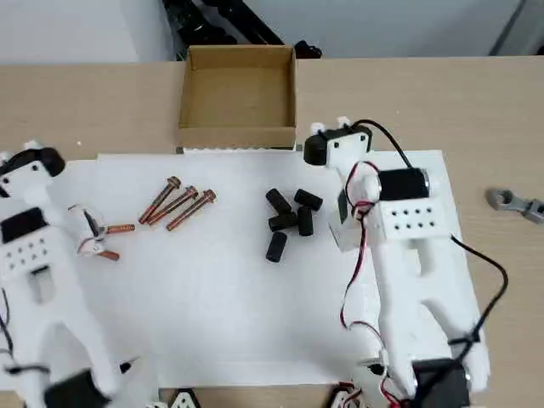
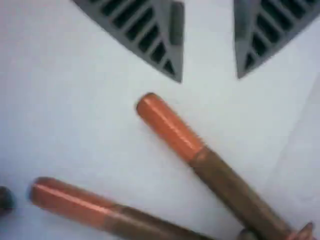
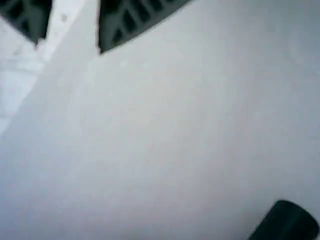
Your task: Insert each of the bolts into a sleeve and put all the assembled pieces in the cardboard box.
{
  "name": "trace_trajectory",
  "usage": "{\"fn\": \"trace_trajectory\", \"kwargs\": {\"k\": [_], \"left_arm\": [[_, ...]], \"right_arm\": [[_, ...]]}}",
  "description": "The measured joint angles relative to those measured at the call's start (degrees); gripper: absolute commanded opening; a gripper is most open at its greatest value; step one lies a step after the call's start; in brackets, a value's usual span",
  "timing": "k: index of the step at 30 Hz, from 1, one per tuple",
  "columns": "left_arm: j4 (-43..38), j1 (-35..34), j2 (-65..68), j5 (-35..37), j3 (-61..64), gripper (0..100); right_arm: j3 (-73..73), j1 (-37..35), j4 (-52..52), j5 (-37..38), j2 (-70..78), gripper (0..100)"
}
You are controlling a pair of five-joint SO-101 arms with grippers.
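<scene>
Near edge: both arm bases stand at the front of the counter point(image 1: 76, 102), with a wide stretch of white sheet point(image 1: 221, 314) between them as moving room. The left tool point(image 2: 207, 75) is released, its fingers point(image 2: 165, 45) spread, low over the sheet near its left edge. A pair of bolts point(image 2: 170, 127) lies loose just below it, neither one gripped. The right tool point(image 3: 70, 30) is also released, close over the sheet, with one sleeve point(image 3: 285, 220) nearby. Mid-sheet: three bolts point(image 1: 176, 204) lie slanted side by side. Five sleeves point(image 1: 289, 221) are clustered just beside the right arm, well apart from them. A lane between the two groups runs to the sheet's far edge. There the open-topped cardboard box point(image 1: 238, 136) sits. A wrench point(image 1: 514, 201) lies off the sheet, far right.
</scene>
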Motion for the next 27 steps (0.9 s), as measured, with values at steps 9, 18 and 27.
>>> {"fn": "trace_trajectory", "kwargs": {"k": [9, 18, 27], "left_arm": [[1.2, 0.4, 9.7, 1.9, -5.3, 6], [1.2, 3.7, 9.8, 1.7, -5.3, 6], [1.2, 3.9, 9.8, 1.8, -5.3, 6]], "right_arm": [[-2.2, -3.2, 0.3, 1.0, 1.1, 7.5], [-6.6, -3.4, 1.4, -1.5, -5.5, 7.5], [-6.8, -1.6, 1.4, -7.6, -13.5, 7.8]]}}
